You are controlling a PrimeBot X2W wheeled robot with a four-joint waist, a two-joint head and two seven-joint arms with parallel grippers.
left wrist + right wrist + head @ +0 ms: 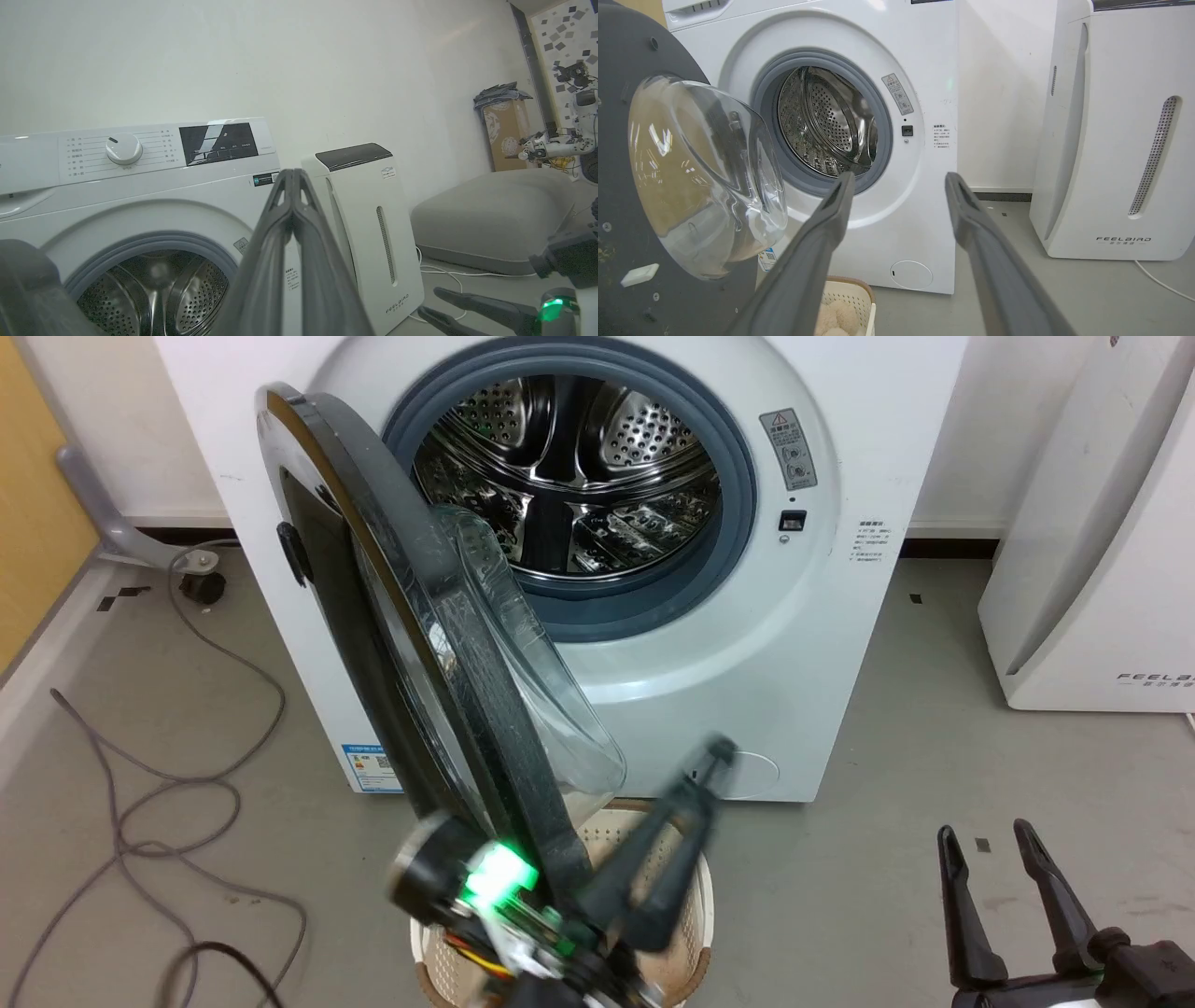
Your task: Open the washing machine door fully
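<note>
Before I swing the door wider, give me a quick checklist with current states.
1. Latch released, door off the drum opening: ok.
2. Fully open door: not ok, partway.
3. Contact between left gripper and door: cannot tell, blurred in head view.
4. Empty, shut left gripper: ok.
5. Open right gripper away from door: ok.
6. Clearance of basket under door's lower edge: cannot tell.
</note>
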